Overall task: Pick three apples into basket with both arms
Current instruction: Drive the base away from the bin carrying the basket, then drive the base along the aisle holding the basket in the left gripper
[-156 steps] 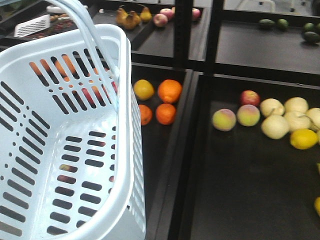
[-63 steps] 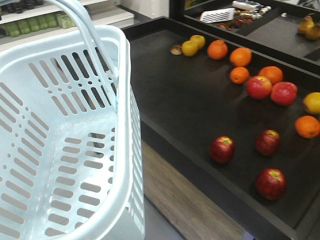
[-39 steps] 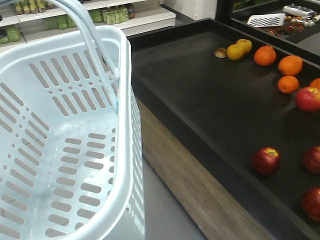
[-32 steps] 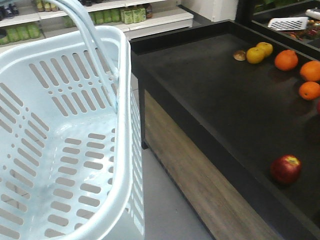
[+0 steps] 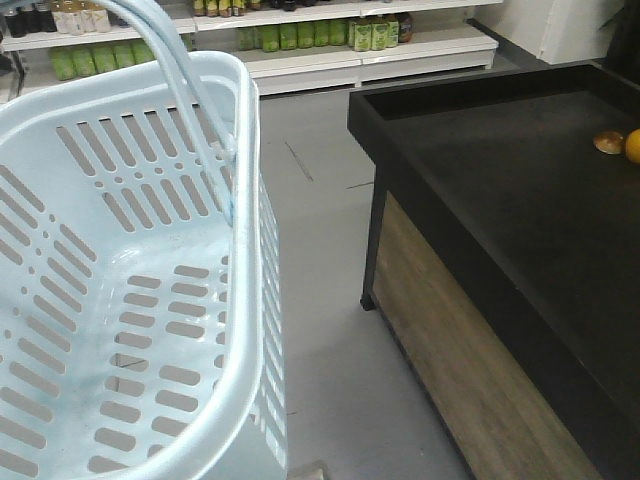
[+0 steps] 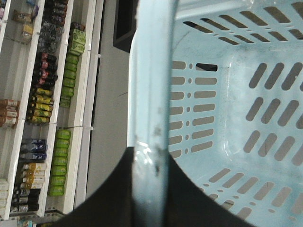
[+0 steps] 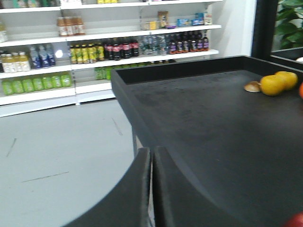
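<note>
The pale blue basket (image 5: 248, 210) fills the left of the front view, and nothing lies inside it. In the left wrist view my left gripper (image 6: 149, 153) is shut on the basket's hoop handle (image 6: 152, 71), with the slotted basket wall (image 6: 227, 71) below it. My right gripper (image 7: 151, 150) is shut with nothing in it and hangs over the near corner of the black display table (image 7: 199, 118). Only a sliver of a red apple (image 7: 297, 221) shows, at the bottom right corner of the right wrist view. The front view shows no apples.
The black display table (image 5: 500, 180) with a wooden side panel stands at the right. Two yellow fruits (image 7: 278, 83) lie at its far end. Grey floor (image 5: 320, 200) runs between basket and table. Shelves of bottles (image 5: 300, 35) line the back wall.
The view has swung left, away from the fruit. The red apples and oranges slid off to the right, and floor and shelves came in. The basket kept its place in view.
</note>
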You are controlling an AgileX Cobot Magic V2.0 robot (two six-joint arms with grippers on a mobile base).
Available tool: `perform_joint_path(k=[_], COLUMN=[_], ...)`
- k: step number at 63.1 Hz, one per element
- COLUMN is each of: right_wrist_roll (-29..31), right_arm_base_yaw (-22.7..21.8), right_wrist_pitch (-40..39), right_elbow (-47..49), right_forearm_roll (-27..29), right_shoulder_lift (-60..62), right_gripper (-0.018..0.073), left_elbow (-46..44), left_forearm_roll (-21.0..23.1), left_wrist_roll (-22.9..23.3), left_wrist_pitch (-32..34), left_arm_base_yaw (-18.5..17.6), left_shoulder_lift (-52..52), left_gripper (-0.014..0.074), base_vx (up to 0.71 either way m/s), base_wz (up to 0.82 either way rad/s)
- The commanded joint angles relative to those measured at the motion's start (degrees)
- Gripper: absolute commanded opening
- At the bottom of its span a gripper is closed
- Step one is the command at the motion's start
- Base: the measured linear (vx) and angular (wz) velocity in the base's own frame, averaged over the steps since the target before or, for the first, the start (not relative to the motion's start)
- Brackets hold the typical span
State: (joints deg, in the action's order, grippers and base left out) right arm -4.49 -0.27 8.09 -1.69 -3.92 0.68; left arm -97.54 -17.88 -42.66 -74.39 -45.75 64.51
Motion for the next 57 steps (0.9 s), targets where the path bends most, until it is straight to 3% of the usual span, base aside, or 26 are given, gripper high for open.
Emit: perform_joint_path(k=[1,57], right_wrist_roll=[0.05,0.05], right_arm_base_yaw=[-0.25,-0.25], right_wrist_pitch=[-4.36,-4.36], right_elbow=[-0.73,-0.73], right_forearm_roll=[-0.56,-0.56], right_shoulder_lift=[0.73,0.73], right_gripper=[-0.0009,-0.0009], left_elbow=[-1.63,-1.63], left_forearm_roll=[-0.92,-0.92], left_wrist_roll=[0.65,0.65], left_wrist_pitch=[2.86,2.86], left_arm_base_yaw=[-0.39,-0.39], left_shoulder_lift=[-0.66,-0.66], left_gripper=[-0.0006,-0.0006], base_vx=[0.09,0.07], base_wz=[0.32,0.24])
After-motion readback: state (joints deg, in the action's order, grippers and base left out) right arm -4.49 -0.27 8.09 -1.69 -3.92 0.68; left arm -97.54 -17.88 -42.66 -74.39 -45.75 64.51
